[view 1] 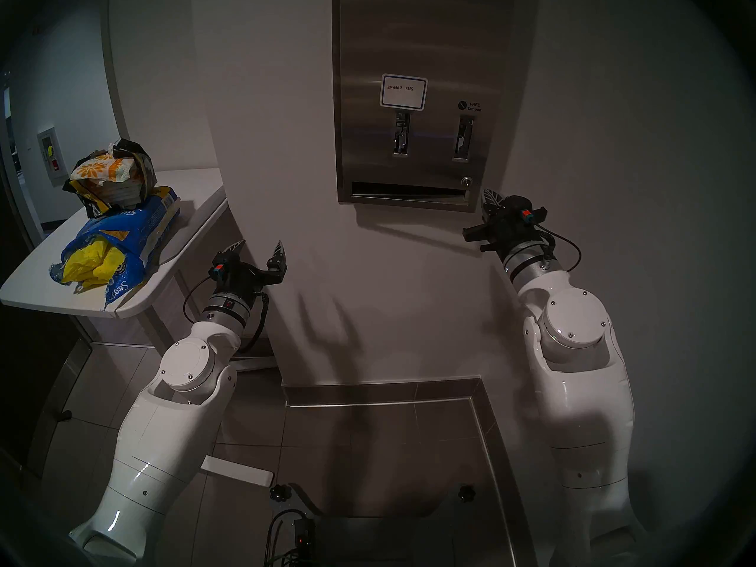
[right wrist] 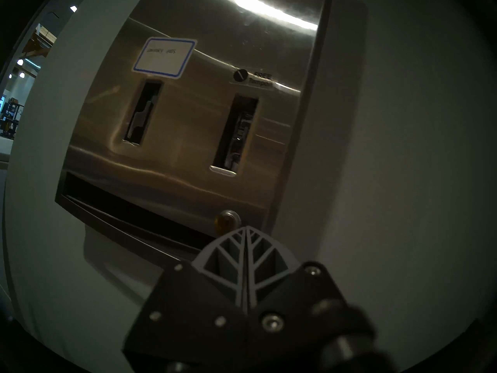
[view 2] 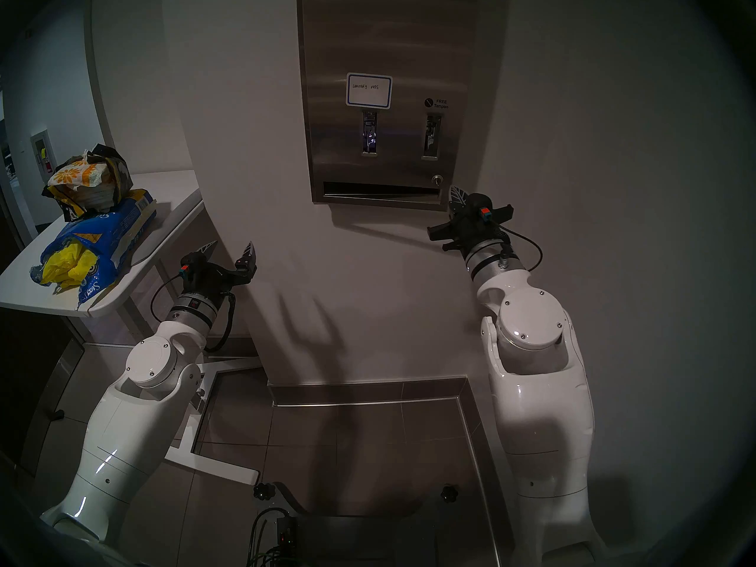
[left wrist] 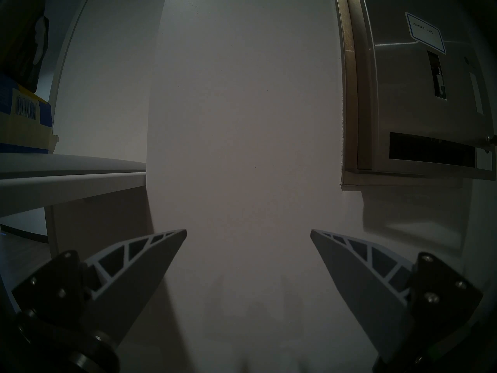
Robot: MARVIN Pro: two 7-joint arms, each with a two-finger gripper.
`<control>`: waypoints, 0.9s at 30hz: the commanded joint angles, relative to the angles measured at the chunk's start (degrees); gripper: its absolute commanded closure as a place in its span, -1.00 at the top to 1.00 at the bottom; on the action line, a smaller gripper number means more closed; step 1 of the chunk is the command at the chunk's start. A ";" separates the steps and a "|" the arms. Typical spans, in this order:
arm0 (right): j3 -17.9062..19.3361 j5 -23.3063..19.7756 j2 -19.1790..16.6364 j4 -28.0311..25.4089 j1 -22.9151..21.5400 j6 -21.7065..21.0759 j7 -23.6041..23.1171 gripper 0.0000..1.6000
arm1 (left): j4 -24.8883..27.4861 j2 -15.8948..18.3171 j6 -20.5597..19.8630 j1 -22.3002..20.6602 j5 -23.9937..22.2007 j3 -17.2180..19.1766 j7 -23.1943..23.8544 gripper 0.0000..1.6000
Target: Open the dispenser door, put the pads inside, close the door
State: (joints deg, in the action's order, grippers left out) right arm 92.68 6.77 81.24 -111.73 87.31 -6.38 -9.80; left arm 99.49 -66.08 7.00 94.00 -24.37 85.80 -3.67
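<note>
The dispenser hangs on the wall with its door shut, showing a white blue-bordered label, two lever slots and a round lock. My right gripper is shut and empty, its tips just below and right of the lock, at the door's lower right corner. My left gripper is open and empty, facing bare wall left of the dispenser. Yellow pads spill from a torn blue bag on a white table. An orange-flowered pad tops a dark pack.
The table stands at the left against a wall corner, close to my left arm. A metal baseboard runs along the tiled floor. A cabled black box sits on my own base below me.
</note>
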 commanded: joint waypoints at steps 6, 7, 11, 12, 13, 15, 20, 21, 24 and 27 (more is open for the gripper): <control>3.10 1.09 -2.10 4.46 -5.56 3.21 1.05 -1.00 | 1.81 -0.05 0.88 -1.47 0.02 0.69 -0.10 1.00; 3.18 1.16 -2.26 5.21 -6.26 3.36 1.03 -1.00 | 1.80 -0.04 0.87 -1.48 0.02 0.68 -0.10 1.00; 3.23 1.30 -2.79 8.17 -8.63 4.14 0.72 -1.00 | 1.78 -0.05 0.83 -1.48 0.03 0.69 -0.07 1.00; 3.15 1.22 -3.18 8.65 -8.79 4.42 0.45 -1.00 | 1.77 -0.05 0.83 -1.48 0.03 0.69 -0.07 1.00; 3.08 1.24 -3.39 9.29 -9.13 4.68 0.33 -1.00 | 1.77 -0.05 0.82 -1.48 0.03 0.69 -0.07 1.00; 2.71 1.68 -4.19 11.01 -10.31 5.38 -0.34 -1.00 | 1.77 -0.05 0.82 -1.48 0.04 0.69 -0.06 1.00; 1.94 1.60 -5.00 13.12 -12.12 6.56 -1.33 -1.00 | 1.74 -0.06 0.78 -1.49 0.05 0.69 -0.03 1.00; 1.80 1.63 -5.00 13.84 -12.90 6.75 -1.69 -1.00 | 1.74 -0.06 0.78 -1.49 0.05 0.69 -0.03 1.00; 1.32 1.33 -5.49 14.41 -13.43 7.43 -2.56 -1.00 | 1.73 -0.06 0.76 -1.49 0.06 0.70 -0.01 1.00; 0.76 1.51 -5.88 16.13 -15.50 8.02 -3.72 -1.00 | 1.72 -0.07 0.76 -1.49 0.07 0.70 0.00 1.00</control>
State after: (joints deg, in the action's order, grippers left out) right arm 94.03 8.64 77.01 -96.14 78.36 -0.92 -12.11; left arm 99.46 -66.16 6.95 94.02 -24.27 85.84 -3.58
